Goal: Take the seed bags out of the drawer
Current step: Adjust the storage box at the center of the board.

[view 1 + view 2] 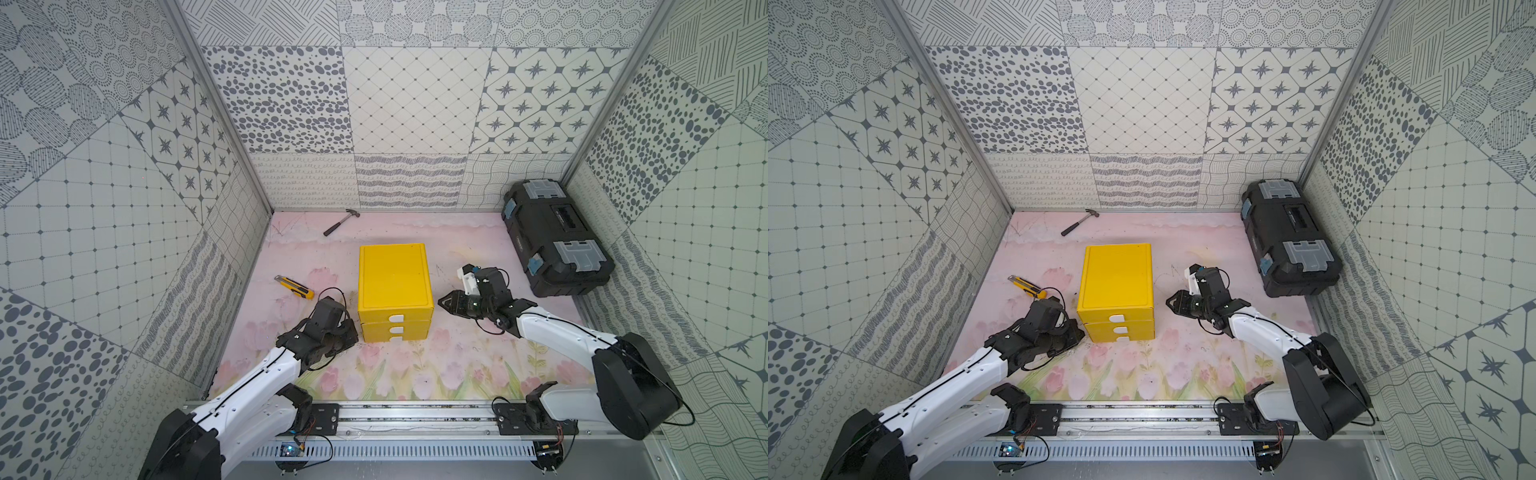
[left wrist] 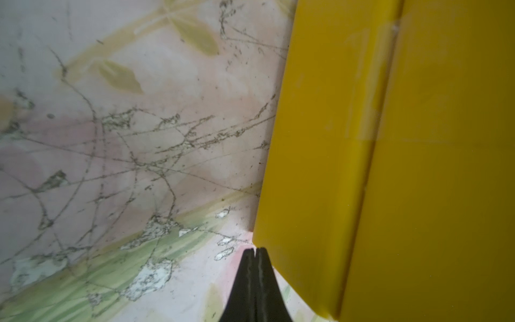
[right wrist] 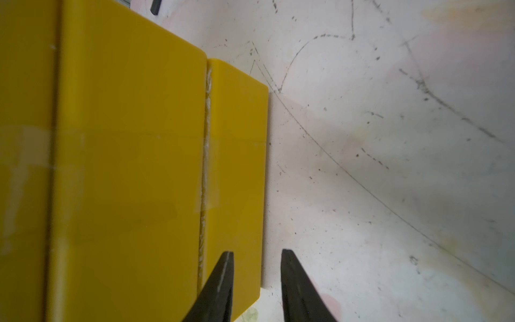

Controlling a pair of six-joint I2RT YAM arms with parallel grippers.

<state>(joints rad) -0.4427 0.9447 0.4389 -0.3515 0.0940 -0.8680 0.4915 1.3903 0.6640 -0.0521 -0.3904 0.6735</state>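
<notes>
Centre of both top views: a yellow cabinet [image 1: 394, 282] [image 1: 1116, 278] standing on the flower-printed surface [image 1: 415, 374]. Its three drawers [image 1: 396, 319], each with a white tab handle, face the lower edge of the frame and all look pushed in. I see the seed bags in no view, so I cannot tell which drawer holds them.

My left hand [image 2: 256, 251] is clenched on nothing, its tips low over the surface just beside the cabinet's lower-left front corner; I cannot tell whether they touch it. My right hand [image 3: 255, 253] is released, with a clear gap between its fingers and nothing in it. It sits just beside the cabinet's right wall.

Also shown:
- a hammer [image 1: 341, 222], above the cabinet
- a utility knife [image 1: 294, 287], left of the cabinet
- a black toolbox [image 1: 557, 237], upper right
</notes>
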